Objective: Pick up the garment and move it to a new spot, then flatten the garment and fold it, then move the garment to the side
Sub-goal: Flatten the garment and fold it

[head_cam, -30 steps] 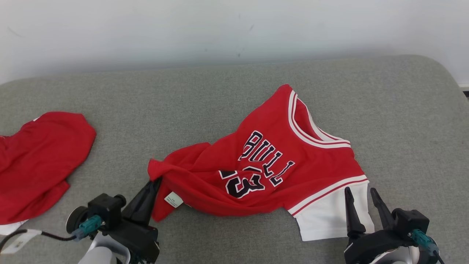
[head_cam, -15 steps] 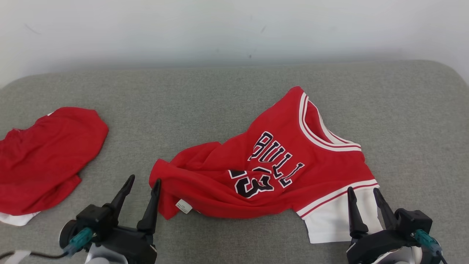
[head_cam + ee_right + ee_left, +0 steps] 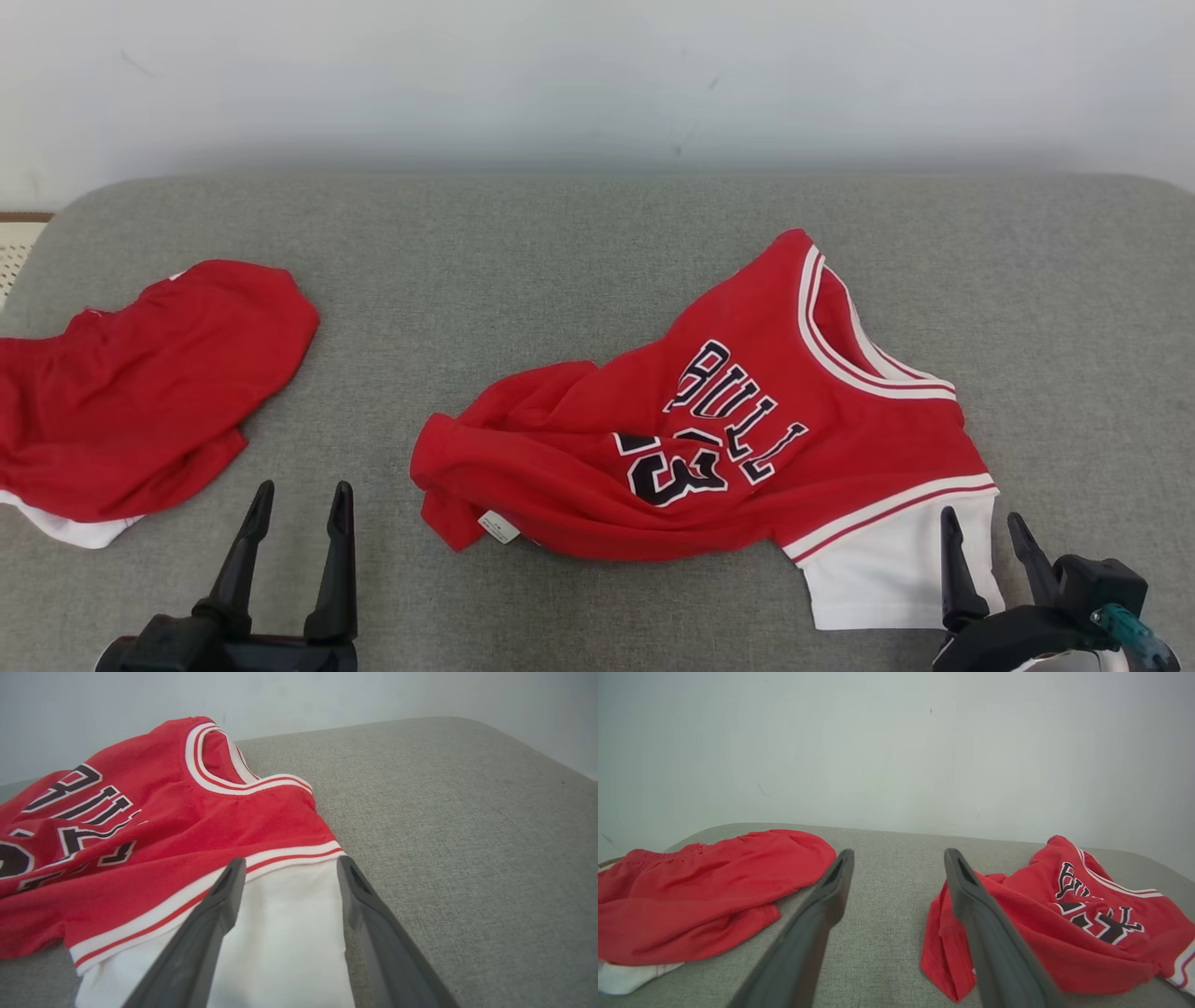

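On my feed a pair of red shorts point(image 3: 149, 383) lies crumpled at the left end of the grey upholstered surface point(image 3: 560, 252). A bit of white fabric point(image 3: 70, 530) pokes out from under their near edge (lining or a second layer, I cannot tell). Behind the surface stands a plain white wall point(image 3: 560, 84) with a few small dark scuffs. Past the surface's rounded far-left corner I see a pale patterned strip point(image 3: 17, 252).

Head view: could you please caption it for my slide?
Left gripper and right gripper, both open, flank a crumpled red jersey on grey cushion.
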Motion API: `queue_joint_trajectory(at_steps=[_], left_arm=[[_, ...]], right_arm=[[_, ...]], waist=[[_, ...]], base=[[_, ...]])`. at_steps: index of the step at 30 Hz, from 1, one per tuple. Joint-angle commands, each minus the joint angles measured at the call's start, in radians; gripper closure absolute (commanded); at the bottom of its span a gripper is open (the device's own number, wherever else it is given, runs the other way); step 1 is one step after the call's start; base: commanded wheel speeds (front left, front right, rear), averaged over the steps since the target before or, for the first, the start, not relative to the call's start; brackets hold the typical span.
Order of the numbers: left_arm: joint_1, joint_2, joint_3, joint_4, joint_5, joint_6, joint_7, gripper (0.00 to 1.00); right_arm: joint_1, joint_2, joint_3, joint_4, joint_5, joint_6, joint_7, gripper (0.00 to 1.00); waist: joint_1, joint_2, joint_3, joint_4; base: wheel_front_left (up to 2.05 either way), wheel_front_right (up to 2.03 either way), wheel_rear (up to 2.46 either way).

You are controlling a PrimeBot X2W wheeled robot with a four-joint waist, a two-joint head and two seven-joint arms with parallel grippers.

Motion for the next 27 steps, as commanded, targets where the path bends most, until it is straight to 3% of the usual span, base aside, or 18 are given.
queue_joint_trajectory(at_steps=[1,14,27], left_arm=[[0.016,-0.003,0.009,-0.012,0.007,0.002,-0.004,0.0],[0.049,-0.02,0.008,-0.055,-0.012,0.026,-0.004,0.0],[0.032,-0.02,-0.028,-0.048,-0.032,0.044,-0.004,0.0]], right_arm=[[0.007,-0.007,-0.008,0.008,-0.013,0.0,0.01,0.0],[-0.069,-0.028,-0.053,0.078,-0.034,0.0,0.085,0.0],[-0.317,-0.086,0.078,0.23,0.004,0.0,0.089,0.0]], waist=[[0.0,0.0,-0.004,0.007],[0.0,0.0,-0.004,0.017],[0.0,0.0,0.004,0.069]], base=[[0.0,0.0,0.0],[0.0,0.0,0.0],[0.0,0.0,0.0]])
